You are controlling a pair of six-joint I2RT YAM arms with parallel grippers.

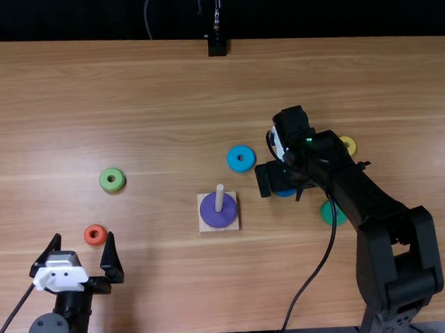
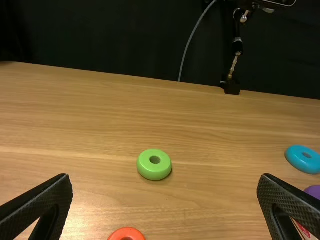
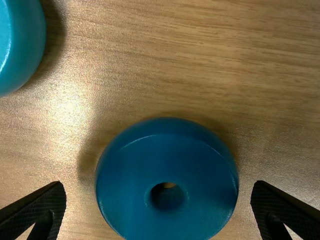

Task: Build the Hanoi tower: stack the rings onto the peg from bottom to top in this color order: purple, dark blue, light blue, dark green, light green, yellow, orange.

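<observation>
Gripping the dark blue ring (image 3: 167, 160) looks next: seen from the wrist, it lies roughly midway between the spread fingers of the right gripper (image 3: 159, 186), touching neither.

On the desk (image 1: 144, 103), a purple ring (image 1: 210, 216) sits round the peg (image 1: 219, 194). The light blue ring (image 1: 233, 163) lies near it, and the right hand (image 1: 281, 180) hangs over the dark blue one (image 1: 286, 194). Dark green (image 1: 329, 216) and yellow (image 1: 352, 142) rings peek out by that arm. The orange ring (image 1: 88, 235) shows between the left hand's (image 1: 83, 236) spread tips, light green (image 1: 106, 184) farther off.
</observation>
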